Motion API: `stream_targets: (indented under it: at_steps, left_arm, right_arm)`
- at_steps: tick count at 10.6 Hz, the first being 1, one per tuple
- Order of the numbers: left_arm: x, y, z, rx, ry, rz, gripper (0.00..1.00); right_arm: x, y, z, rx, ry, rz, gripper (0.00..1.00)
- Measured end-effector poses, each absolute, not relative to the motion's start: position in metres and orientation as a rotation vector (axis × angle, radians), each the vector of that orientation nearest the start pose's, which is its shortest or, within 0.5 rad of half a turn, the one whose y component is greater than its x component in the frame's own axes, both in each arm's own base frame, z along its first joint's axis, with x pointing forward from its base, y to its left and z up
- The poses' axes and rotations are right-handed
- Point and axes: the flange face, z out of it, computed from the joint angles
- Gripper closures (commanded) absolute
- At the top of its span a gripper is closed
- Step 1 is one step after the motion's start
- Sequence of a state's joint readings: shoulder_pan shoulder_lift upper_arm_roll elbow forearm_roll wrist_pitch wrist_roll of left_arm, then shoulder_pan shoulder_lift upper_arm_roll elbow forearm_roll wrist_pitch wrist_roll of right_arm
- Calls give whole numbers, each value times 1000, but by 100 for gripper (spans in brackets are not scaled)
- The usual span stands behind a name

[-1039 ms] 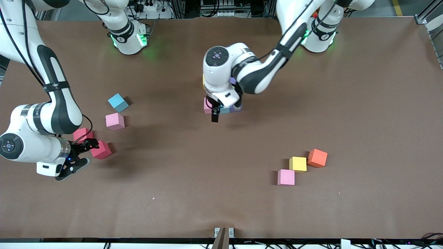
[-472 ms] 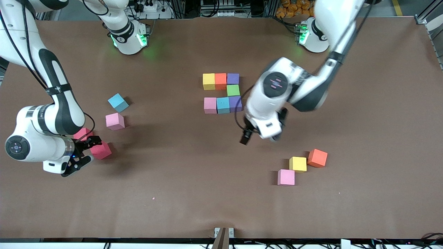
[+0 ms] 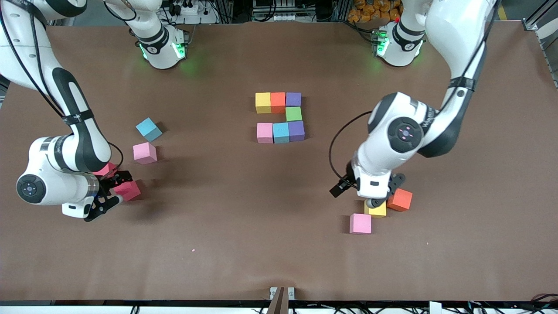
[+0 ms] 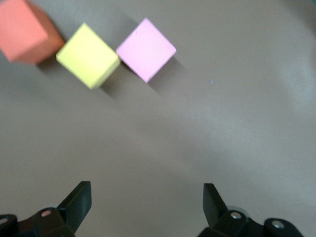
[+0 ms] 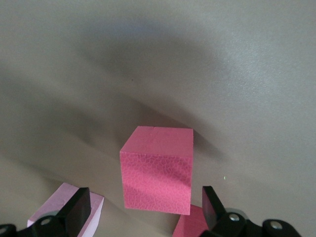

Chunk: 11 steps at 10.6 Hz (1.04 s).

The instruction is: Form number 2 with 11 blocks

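Note:
Part of the number 2 lies mid-table: a yellow block (image 3: 263, 102), an orange one (image 3: 277, 102) and a purple one (image 3: 293, 99) in a row, a green block (image 3: 294, 114) under the purple, then pink (image 3: 264, 132), light blue (image 3: 281, 132) and purple (image 3: 296, 130). My left gripper (image 3: 383, 194) (image 4: 147, 190) hangs open over bare table beside a loose yellow block (image 3: 377, 211) (image 4: 88, 56), orange block (image 3: 399, 199) (image 4: 22, 30) and pink block (image 3: 360, 223) (image 4: 146, 49). My right gripper (image 3: 117, 189) (image 5: 146, 197) is open, its fingers either side of a red block (image 3: 128, 190) (image 5: 157, 170) without touching it.
Near the right gripper lie a second red block (image 3: 106, 168) (image 5: 190, 224), a pink block (image 3: 144, 153) (image 5: 64, 202) and a light blue block (image 3: 148, 129). The brown table (image 3: 244, 226) is bare nearer the front camera.
The left arm has swung from over the number 2 to the loose blocks at its own end of the table. The right gripper has crept closer around the red block.

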State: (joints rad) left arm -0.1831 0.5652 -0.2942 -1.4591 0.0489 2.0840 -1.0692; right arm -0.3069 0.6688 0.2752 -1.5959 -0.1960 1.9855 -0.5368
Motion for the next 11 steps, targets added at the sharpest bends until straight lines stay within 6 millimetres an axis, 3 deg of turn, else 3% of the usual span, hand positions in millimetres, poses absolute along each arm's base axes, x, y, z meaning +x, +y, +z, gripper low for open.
stream_targets:
  at_steps: [2,4,6,8,11]
  left_arm:
    - [666,-259,362,-3167,-769,11,0]
    - [671,-244,343,-3144,-512,-30,0]
    - [672,-243,321,-3124,-268,-27,0]
    - [675,-241,316,-3132,-98,-34,0]
    - [692,-249,314,-3179,-37,-150,0]
  right_arm:
    - [662,-57,226,-2919,-852,357,0]
    - [661,-61,218,-2919,-843,350,0]
    - [661,-63,212,-2919,-837,340,0]
    - [661,-63,209,-2918,-837,337,0]
    - [661,-63,200,-2919,-835,318,0]
